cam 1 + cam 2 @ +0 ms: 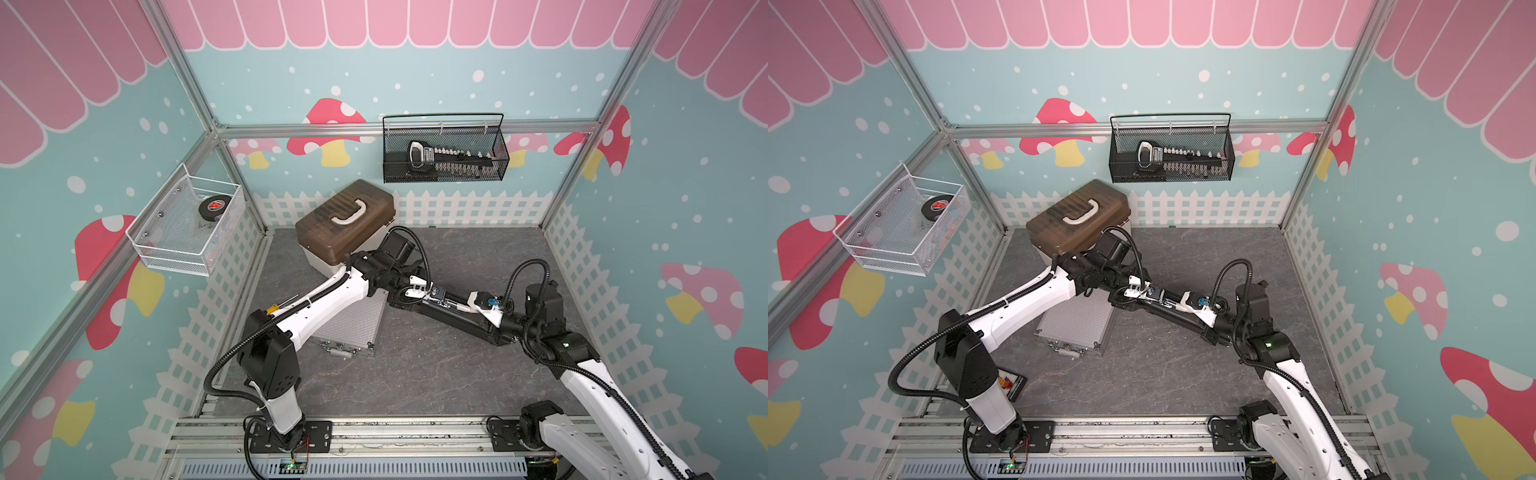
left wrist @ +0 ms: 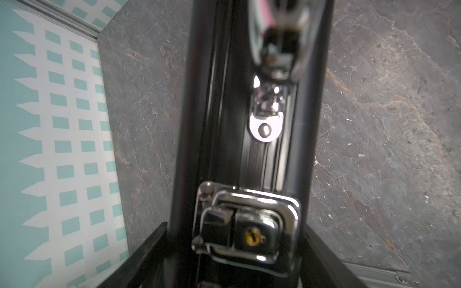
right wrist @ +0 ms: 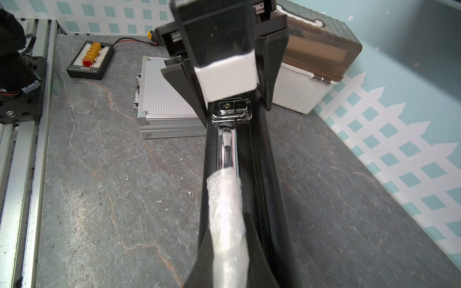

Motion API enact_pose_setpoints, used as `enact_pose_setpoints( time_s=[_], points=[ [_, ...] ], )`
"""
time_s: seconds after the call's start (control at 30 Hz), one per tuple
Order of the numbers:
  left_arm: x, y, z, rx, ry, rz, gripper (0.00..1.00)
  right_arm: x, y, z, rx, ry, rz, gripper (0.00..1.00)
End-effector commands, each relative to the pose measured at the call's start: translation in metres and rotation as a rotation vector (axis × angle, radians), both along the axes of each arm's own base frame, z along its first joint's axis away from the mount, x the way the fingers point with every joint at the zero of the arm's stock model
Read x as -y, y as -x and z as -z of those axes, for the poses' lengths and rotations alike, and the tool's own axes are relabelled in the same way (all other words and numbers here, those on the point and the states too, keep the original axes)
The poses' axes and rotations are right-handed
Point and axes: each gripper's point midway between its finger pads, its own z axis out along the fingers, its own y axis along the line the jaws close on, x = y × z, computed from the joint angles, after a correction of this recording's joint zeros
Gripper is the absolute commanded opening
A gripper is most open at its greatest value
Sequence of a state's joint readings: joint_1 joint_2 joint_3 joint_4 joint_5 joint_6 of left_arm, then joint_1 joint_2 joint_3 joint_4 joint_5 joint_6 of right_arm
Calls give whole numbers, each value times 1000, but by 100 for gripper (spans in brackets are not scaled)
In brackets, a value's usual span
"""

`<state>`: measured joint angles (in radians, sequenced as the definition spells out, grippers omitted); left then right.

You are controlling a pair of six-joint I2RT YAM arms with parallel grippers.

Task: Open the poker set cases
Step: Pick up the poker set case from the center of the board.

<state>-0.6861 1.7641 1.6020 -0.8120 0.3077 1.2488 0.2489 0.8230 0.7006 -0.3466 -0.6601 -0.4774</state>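
Two cases sit on a grey stone-patterned floor [image 1: 436,374]. It is enclosed by teal mushroom-print walls [image 1: 685,187] with a white picket border and aluminium framing. A rail [image 1: 395,432] runs along the bottom of the frame. A white basket [image 1: 183,232] hangs upper left and a black basket [image 1: 444,153] upper centre. A box [image 1: 345,226] stands at the back, above centre.

Black case [image 1: 461,322]: centre of frame, standing on its long edge with the latch-and-handle edge up. In both top views its long axis runs from centre down towards the right.

Silver case [image 1: 353,328]: lying flat, left of centre, lid down, latch edge towards the bottom of the frame. It is just beside the black case's left end.

Left gripper [image 3: 237,112]: fingers spread wide, one against each flat side of the black case at its left end, straddling a latch [image 2: 245,224] that lies flat.

Right gripper [image 3: 228,237]: clamped on the foam-wrapped handle [image 3: 225,199].
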Motion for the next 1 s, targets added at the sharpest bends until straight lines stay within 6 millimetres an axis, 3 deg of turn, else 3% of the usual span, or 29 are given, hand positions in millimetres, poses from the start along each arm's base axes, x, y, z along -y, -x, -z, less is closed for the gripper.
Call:
enact_pose_setpoints(
  time_s=[0.0, 0.2, 0.27, 0.3, 0.33, 0.37, 0.47, 0.67, 0.97],
  points=[
    [-1, 3, 12, -20, -37, 61, 72, -6, 4, -31, 107, -39, -49, 0],
    [2, 8, 10, -47, 8, 74, 52, -1, -1, -34, 135, -19, -13, 0],
    [2, 10, 6, -56, 29, 76, 43, 3, -4, -33, 158, 6, 4, 9],
    [2, 10, 2, -61, 42, 71, 40, 4, -4, -32, 177, 28, 6, 16],
    [3, 9, -1, -66, 56, 65, 35, 6, -4, -31, 193, 50, 4, 31],
    [4, 8, -7, -74, 77, 62, 29, 7, -4, -29, 211, 81, -3, 53],
    [6, 10, -22, -94, 136, 74, 22, 12, -6, -26, 228, 159, -7, 98],
    [12, 18, -35, -133, 194, 81, 22, 9, -15, -25, 137, 215, -27, 99],
    [15, 21, -43, -161, 228, 76, 22, -4, -21, 9, 55, 381, -84, 97]
  ],
)
